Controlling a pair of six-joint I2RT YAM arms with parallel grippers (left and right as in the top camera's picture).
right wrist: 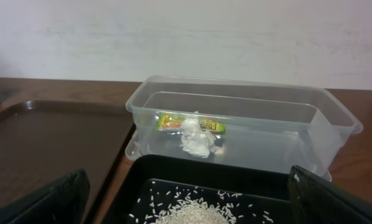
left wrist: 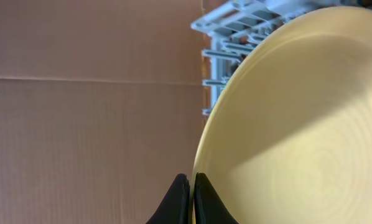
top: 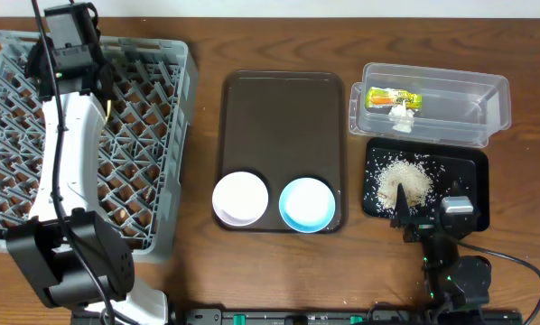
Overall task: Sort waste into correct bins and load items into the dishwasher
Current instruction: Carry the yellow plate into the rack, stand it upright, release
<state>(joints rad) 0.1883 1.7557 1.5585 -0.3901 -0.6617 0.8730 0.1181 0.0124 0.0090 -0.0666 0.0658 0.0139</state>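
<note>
My left gripper (left wrist: 191, 186) is shut on the rim of the round yellow plate (left wrist: 298, 124) and holds it on edge over the grey dish rack (top: 153, 135). In the overhead view the gripper (top: 106, 90) is above the rack's back half. My right gripper (top: 430, 206) is open and empty at the near edge of the black tray (top: 469, 171), which holds rice crumbs (top: 404, 183). The clear tub (top: 432, 108) holds the green-and-orange wrapper (top: 394, 97) and the white scrap (top: 401, 116). The white bowl (top: 241, 199) and blue bowl (top: 307, 204) sit apart from both grippers. No chopsticks show.
Both bowls stand at the near end of the dark brown serving tray (top: 282, 117), between the rack and the bins. In the right wrist view the tub (right wrist: 242, 124) lies just behind the black tray (right wrist: 173, 180). A cardboard-coloured surface (left wrist: 86, 112) is behind the plate.
</note>
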